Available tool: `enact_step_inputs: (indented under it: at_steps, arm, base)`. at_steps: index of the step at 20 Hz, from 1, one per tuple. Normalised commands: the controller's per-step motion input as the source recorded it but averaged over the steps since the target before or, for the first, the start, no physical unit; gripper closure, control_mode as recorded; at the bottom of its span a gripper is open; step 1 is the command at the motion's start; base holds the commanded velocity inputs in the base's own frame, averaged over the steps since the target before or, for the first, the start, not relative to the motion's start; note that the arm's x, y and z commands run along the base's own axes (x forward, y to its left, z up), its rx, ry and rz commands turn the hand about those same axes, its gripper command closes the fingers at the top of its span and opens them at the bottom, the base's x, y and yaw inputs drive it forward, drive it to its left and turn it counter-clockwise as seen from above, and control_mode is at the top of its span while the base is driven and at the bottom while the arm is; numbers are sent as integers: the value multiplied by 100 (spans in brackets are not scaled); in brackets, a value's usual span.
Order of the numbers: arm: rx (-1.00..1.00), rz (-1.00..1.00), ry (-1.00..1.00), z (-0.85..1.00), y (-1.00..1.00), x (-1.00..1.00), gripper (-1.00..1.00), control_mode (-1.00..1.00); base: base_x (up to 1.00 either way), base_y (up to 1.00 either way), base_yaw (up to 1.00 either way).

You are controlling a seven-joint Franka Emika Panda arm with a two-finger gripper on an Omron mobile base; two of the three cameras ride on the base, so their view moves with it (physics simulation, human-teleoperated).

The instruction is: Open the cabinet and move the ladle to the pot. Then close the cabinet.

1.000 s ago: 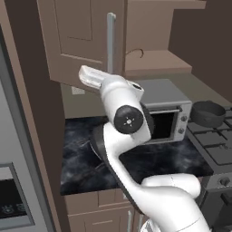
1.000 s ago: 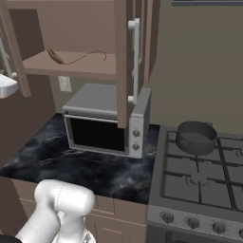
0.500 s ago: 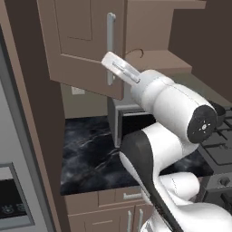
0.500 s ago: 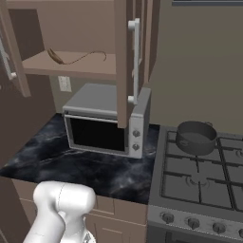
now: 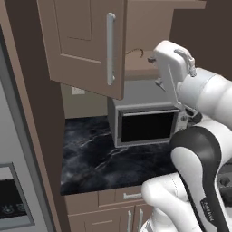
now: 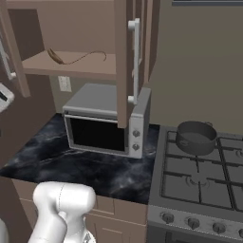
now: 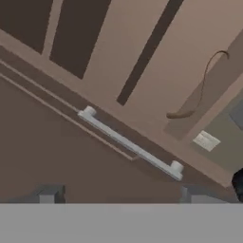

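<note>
The brown wall cabinet (image 6: 71,28) stands open, with both doors swung out. Its left door (image 5: 86,43) carries a long silver handle (image 5: 110,47), which crosses the hand view as the same handle (image 7: 130,144). On the cabinet shelf lies the small brown ladle (image 6: 71,58), thin handle curving right, also visible as the ladle (image 7: 199,90) in the hand view and the ladle (image 5: 135,52) past the door edge. My gripper (image 5: 156,70) hangs right of the left door, clear of the handle; the gripper (image 7: 118,197) is open and holds nothing. The dark pot (image 6: 195,136) sits on the stove's back left burner.
A silver microwave (image 6: 102,126) sits on the black marble counter (image 6: 52,161) under the cabinet. The right door (image 6: 124,61) stands edge-on above the microwave. The gas stove (image 6: 199,180) is to the right. A tall brown panel (image 5: 31,136) and an appliance front stand at the left.
The gripper has opened and let go of the left door's handle. The hand has drawn back to the right, and the left door stands where it was.
</note>
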Motion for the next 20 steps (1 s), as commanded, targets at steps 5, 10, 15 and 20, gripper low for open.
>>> enact_step_inputs:
  at_steps: [5, 10, 15, 20]
  arm:
    - [25, 19, 0, 0, -44, 22, -100, -100]
    - [14, 18, 5, 0, -12, 19, -100, -100]
    - [9, 3, 18, 0, 1, 35, -100, -100]
    - [4, 0, 9, 0, 2, 14, -100, -100]
  base:
    - [0, 0, 0]
    - [0, 0, 0]
    - [0, 0, 0]
    - [0, 0, 0]
